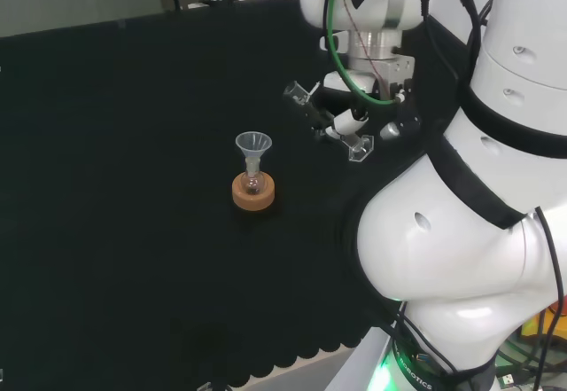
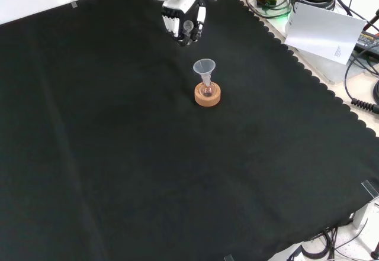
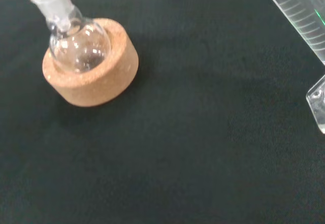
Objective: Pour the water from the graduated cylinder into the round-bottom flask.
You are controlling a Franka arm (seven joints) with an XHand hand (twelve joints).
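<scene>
A small round-bottom flask (image 1: 253, 181) stands in a cork ring (image 1: 253, 193) mid-cloth, with a clear funnel (image 1: 253, 145) in its neck. To its right in the head view, the hand (image 1: 335, 123) is curled round a clear graduated cylinder (image 1: 330, 118), which lies tilted in the air. The cylinder's mouth points toward the funnel and its foot (image 1: 361, 149) is toward the arm. In the front view the hand (image 2: 183, 17) hangs above and behind the funnel (image 2: 204, 67). The wrist view shows the flask (image 3: 78, 46), the cork ring (image 3: 101, 79) and the cylinder's scale (image 3: 299, 10). I cannot tell how much water either vessel holds.
Black cloth (image 2: 118, 154) covers the bench, with a scalloped edge at the right of the front view. Beyond that edge lie cables and a white sheet (image 2: 325, 30). The arm's white links (image 1: 478, 187) stand at the right of the head view.
</scene>
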